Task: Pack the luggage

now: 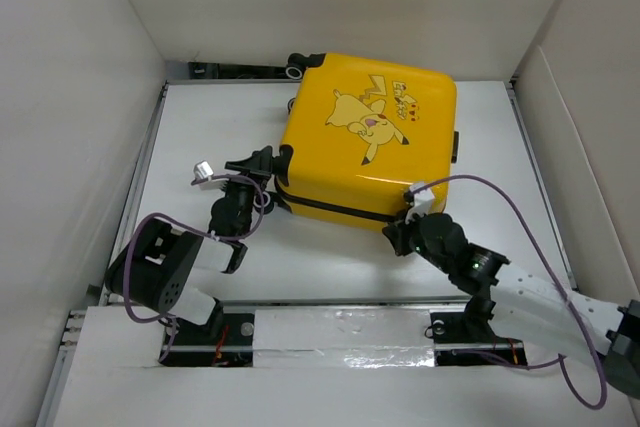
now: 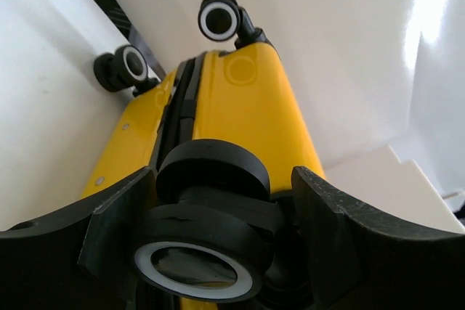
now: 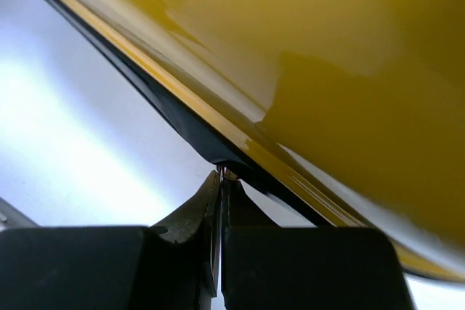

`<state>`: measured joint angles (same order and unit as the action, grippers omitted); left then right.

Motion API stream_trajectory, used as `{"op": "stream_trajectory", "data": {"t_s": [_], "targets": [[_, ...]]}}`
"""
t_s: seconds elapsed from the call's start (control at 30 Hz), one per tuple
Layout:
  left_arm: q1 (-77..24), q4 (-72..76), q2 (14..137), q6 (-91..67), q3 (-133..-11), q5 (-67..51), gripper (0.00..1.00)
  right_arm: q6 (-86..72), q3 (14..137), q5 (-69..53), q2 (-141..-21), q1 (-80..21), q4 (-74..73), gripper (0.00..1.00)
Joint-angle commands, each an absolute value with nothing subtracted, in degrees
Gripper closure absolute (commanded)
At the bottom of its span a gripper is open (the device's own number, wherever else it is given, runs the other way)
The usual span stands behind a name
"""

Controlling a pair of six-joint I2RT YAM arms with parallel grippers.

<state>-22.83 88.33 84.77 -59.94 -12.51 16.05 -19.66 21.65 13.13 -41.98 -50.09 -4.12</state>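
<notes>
The luggage [image 1: 370,137] is a yellow hard-shell suitcase with a Pikachu print. It lies flat and closed at the back middle of the table. My left gripper [image 1: 268,164] is at its near left corner, with its fingers closed round a black caster wheel [image 2: 207,212]. In the left wrist view the gripper [image 2: 218,205] has that wheel between its fingers, and the yellow shell [image 2: 247,107] runs away behind. My right gripper [image 1: 410,215] is at the near right corner. In the right wrist view it [image 3: 221,176] is shut on the small metal zipper pull [image 3: 226,173] at the black zipper band [image 3: 182,125].
Two more black wheels [image 1: 300,62] stick out at the suitcase's far left corner against the back rail. A black side handle [image 1: 455,147] is on its right edge. White walls enclose the table [image 1: 200,137] on the left, back and right.
</notes>
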Motion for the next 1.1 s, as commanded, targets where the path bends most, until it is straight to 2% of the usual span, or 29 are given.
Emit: {"op": "stream_trajectory", "data": {"t_s": [0.0,0.2,0.43,0.5,0.57,0.73,0.77,0.8,0.83,0.87,0.93,0.97,1.07], "targets": [[-31.5,77.7,87.5,-53.1,-10.6,-4.9,1.00,-20.9,25.5,-1.0,-49.3,-52.3,17.3,1.00],[-37.5,77.0,83.2,-54.2,-8.6,-6.2,1.00,-14.7,38.5,-5.1,-75.2,-55.5,25.8,1.00],[-47.5,67.4,71.4,-54.1,-7.1,-5.3,1.00,-10.4,47.9,-9.1,-86.5,-57.2,27.5,1.00],[-53.7,61.6,68.9,-55.1,-8.1,-0.6,1.00,-10.1,48.6,-11.1,-88.3,-56.6,29.0,1.00],[-56.9,58.6,66.8,-54.8,-7.7,4.5,1.00,-12.7,45.4,-12.2,-88.3,-56.6,36.9,1.00],[-59.6,57.7,65.2,-54.9,-8.4,5.4,1.00,-13.1,39.2,-7.4,-80.4,-57.7,33.1,1.00],[-59.6,57.4,65.1,-53.9,-9.1,4.9,0.96,-13.2,37.5,-4.7,-78.2,-57.7,32.1,1.00],[-59.6,55.0,64.8,-52.1,-10.4,5.6,0.82,-14.2,33.8,-3.7,-74.2,-57.7,31.9,1.00],[-59.6,46.0,62.9,-49.2,-14.4,7.7,0.42,-14.7,32.0,-3.1,-72.5,-56.9,31.9,1.00],[-59.6,42.0,61.5,-47.7,-16.2,12.3,0.29,-14.9,30.6,-3.3,-71.1,-56.3,32.2,1.00],[-57.3,32.6,57.2,-44.5,-20.5,15.9,0.12,-15.5,27.8,-3.5,-68.1,-55.7,32.0,1.00],[-55.9,31.1,55.5,-44.0,-21.3,18.3,0.07,-15.6,27.2,-4.0,-67.5,-55.7,31.9,1.00],[-46.8,26.6,51.2,-43.9,-24.1,18.0,0.01,-15.6,26.5,-4.9,-66.1,-55.7,30.7,1.00]]}}
